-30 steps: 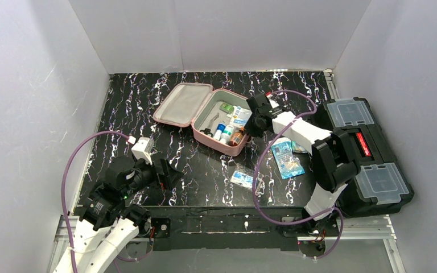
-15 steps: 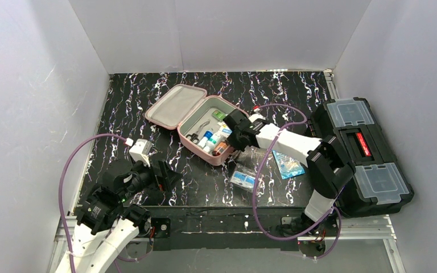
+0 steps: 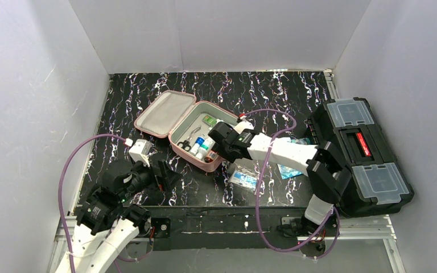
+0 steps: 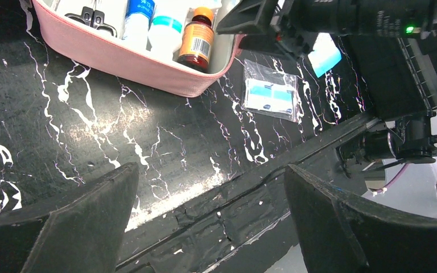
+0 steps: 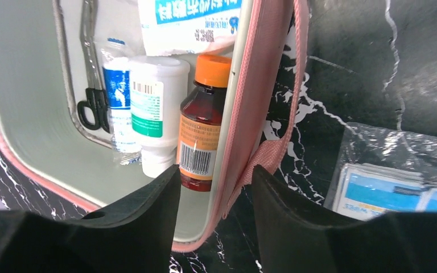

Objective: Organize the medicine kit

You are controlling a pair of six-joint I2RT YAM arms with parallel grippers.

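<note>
While the right gripper's fingers (image 5: 142, 216) stand apart, the near right wall of the medicine kit (image 5: 264, 74) runs up between them. The inner finger is inside the case just beside a brown bottle with an orange cap (image 5: 202, 131), and the outer one is over the table (image 3: 125, 102). Neither pad seems to press the fabric, so the right gripper (image 5: 216, 176) appears to straddle the wall rather than pinch it.

If the wall is to be gripped, the jaws should close on the fabric alone, with the inner finger kept off the bottle. If the arm is to leave, a straight lift would avoid tipping the bottle against the white bottle (image 5: 153, 108) next to it. A bagged blue-and-white packet (image 5: 392, 193) lies on the table just outside the wall and looks like a fair next pick.

The left gripper (image 4: 210, 227) hovers with its fingers spread wide and empty over the table, just in front of the case's near left corner.

Only the right wrist view shows the wall between the fingers; from above, the wrist covers that spot. The overhead view alone shows the kit near the middle of the table, set at an angle, its lid lying open toward the far left, with a black toolbox (image 3: 364, 153) at the right edge. The left wrist view adds the outside of the kit's near wall, with the packet lying just beside it.
</note>
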